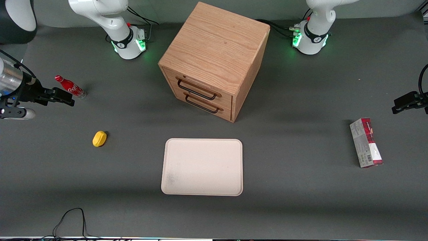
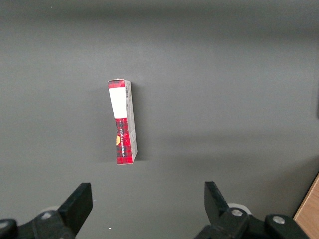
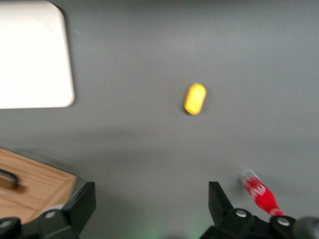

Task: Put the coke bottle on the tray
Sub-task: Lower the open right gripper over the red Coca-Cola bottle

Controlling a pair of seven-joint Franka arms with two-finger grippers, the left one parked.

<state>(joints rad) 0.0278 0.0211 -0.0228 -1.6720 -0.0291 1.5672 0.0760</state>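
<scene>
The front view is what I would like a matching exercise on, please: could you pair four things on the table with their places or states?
Things:
1. coke bottle
2. tray
3. yellow object
4. hand

Places or states:
A. bare, nearer the front camera than the wooden cabinet
B. open, high above the table
C. lying on the table toward the working arm's end
D. on the table, nearer the front camera than the bottle

Pairs: 1-C, 2-A, 3-D, 4-B

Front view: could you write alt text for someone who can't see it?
A gripper, fingers open, hovers high above the level of a coke bottle lying at the working arm's end of a grey table. An empty tray sits in front of a wooden cabinet.
</scene>
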